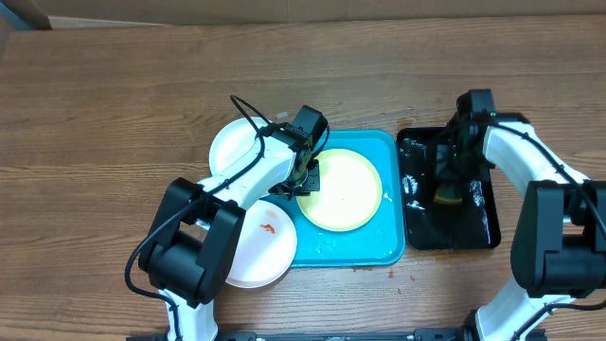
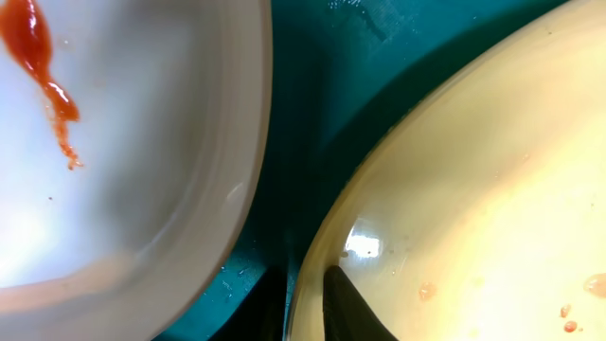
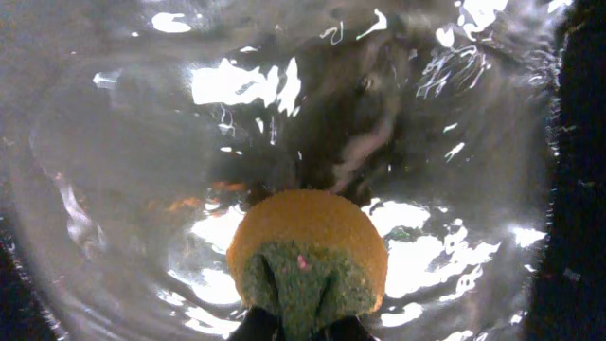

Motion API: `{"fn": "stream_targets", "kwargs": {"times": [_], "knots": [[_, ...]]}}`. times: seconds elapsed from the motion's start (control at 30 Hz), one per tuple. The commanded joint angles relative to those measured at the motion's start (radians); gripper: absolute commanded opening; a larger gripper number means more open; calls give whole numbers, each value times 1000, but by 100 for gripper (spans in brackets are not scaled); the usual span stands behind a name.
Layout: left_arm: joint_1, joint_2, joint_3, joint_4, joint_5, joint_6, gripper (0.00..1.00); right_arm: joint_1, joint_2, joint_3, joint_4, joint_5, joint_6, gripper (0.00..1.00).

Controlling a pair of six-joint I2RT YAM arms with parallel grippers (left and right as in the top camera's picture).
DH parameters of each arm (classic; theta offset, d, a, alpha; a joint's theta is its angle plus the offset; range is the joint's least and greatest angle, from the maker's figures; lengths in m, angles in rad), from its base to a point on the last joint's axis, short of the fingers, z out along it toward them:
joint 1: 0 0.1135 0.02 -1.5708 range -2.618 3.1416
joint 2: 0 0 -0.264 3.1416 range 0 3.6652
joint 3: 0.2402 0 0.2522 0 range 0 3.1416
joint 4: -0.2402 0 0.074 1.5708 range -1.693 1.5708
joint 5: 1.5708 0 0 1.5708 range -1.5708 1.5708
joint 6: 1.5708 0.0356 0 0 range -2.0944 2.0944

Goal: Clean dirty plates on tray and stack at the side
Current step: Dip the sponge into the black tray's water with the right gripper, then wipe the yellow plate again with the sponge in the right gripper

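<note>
A pale yellow-green plate (image 1: 343, 189) lies on the turquoise tray (image 1: 388, 248). My left gripper (image 1: 309, 176) is partly open around its left rim. In the left wrist view one finger (image 2: 355, 313) sits inside the plate (image 2: 473, 189) and the other outside, over the tray (image 2: 303, 104). A white plate with an orange-red smear (image 1: 262, 244) overlaps the tray's front-left corner and shows close up as the smeared plate (image 2: 123, 142). Another white plate (image 1: 232, 147) lies at the tray's back left, partly under my left arm. My right gripper (image 1: 449, 186) is shut on a yellow-and-green sponge (image 3: 308, 246).
A narrow black tray (image 1: 478, 232) with water in it stands right of the turquoise tray, and the sponge is held over its wet floor (image 3: 142, 142). Droplets and small smears dot the turquoise tray's front. Bare wooden table (image 1: 114, 95) surrounds everything.
</note>
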Motion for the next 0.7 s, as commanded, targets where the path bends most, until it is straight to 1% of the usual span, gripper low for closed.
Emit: {"fn": "stream_targets", "kwargs": {"times": [0.0,0.07,0.1,0.27,0.3,0.33,0.37,0.57,0.67], "knots": [[10,18,-10,3,-13,-6,17,0,-2,105,-51,-9,6,7],[10,18,-10,4,-13,-6,15,0,-2,118,-64,-18,9,5],[10,18,-10,6,-13,-6,12,0,-2,118,-64,-29,9,4],[10,18,-10,11,-13,-6,12,0,-2,117,-96,-61,9,4],[10,18,-10,11,-13,-6,11,0,-2,117,-102,-67,9,4],[10,18,-10,11,-12,-6,7,0,-2,117,-103,-82,9,4],[10,18,-10,11,-12,-6,5,0,-2,117,-102,-101,9,4],[10,18,-10,12,-13,-6,4,-2,-2,125,-101,-272,8,4],[10,18,-10,11,-10,-6,4,-2,-2,137,-102,-388,8,4]]}}
